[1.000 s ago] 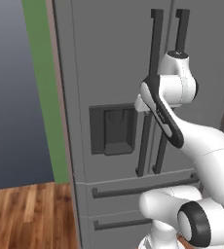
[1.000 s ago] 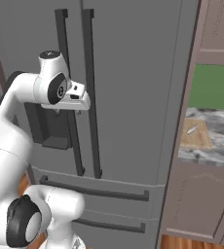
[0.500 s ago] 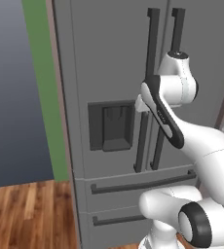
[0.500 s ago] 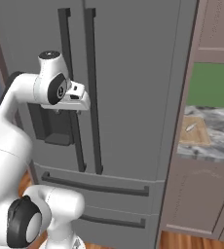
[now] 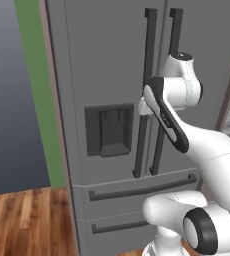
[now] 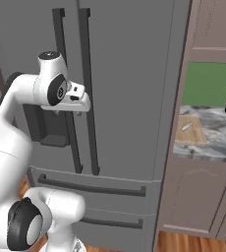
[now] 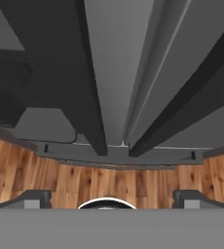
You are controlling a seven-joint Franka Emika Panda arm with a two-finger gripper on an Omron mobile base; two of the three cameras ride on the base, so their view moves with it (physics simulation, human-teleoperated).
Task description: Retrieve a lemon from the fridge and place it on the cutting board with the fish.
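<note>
The gripper [image 6: 70, 112] is held spread wide, empty, just in front of the fridge [image 6: 129, 74] at its left door handle [image 6: 68, 98]. Both doors are closed. The cutting board [image 6: 189, 131] with the fish [image 6: 185, 127] is seen on the countertop [image 6: 218, 142] to the right.

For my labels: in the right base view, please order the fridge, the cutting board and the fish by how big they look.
1. fridge, by far the largest.
2. cutting board, a small tan patch on the counter.
3. fish, a tiny pale sliver on the board.

Wooden floor [image 5: 22, 220], green wall [image 6: 208, 83], brown cabinets [image 6: 198, 197], marbled countertop [image 6: 215, 147].
</note>
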